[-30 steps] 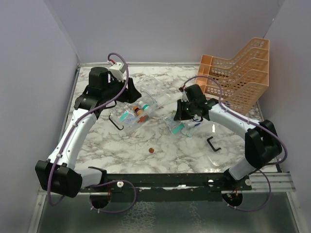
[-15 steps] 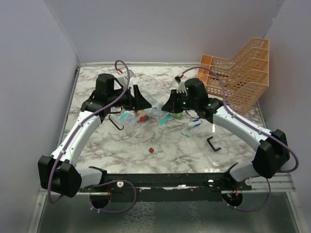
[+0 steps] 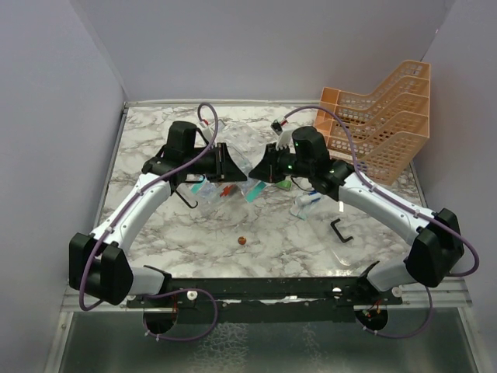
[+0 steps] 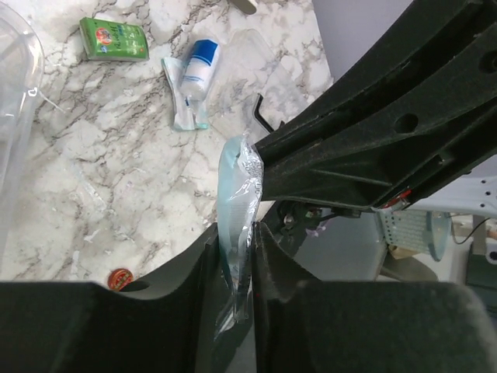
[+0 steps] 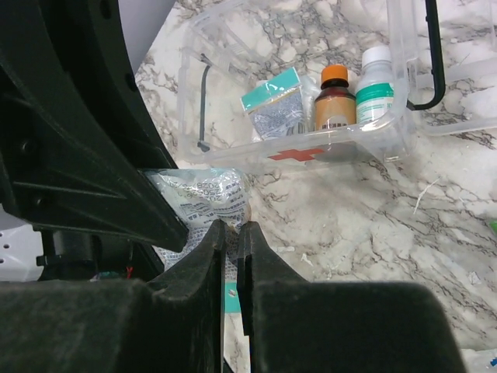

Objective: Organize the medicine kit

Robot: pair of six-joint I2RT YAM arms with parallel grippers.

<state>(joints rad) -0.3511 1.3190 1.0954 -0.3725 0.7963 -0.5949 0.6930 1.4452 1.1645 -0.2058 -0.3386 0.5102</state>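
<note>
The medicine kit (image 3: 208,186) is a clear box lying left of the table's middle. It holds a brown bottle with an orange cap (image 5: 334,105), a white bottle (image 5: 375,85) and a teal-topped sachet (image 5: 276,105). Its black handle (image 5: 432,58) hangs at one end. Just right of the kit and above the table, both grippers meet on one clear sachet (image 3: 253,192) with a teal end. My left gripper (image 4: 252,233) is shut on the sachet (image 4: 237,179). My right gripper (image 5: 231,229) is shut on the printed side of the same sachet (image 5: 198,194).
A wrapped blue-and-white bottle (image 3: 307,203) and a green packet (image 4: 115,39) lie on the marble right of the grippers. A clear lid with a black handle (image 3: 342,231) sits near the front right. A small red-brown disc (image 3: 242,241) lies at the front. An orange mesh rack (image 3: 380,116) fills the back right.
The right gripper carried the sachet left from the table to the middle. The left gripper swung right to meet it and closed on the sachet.
</note>
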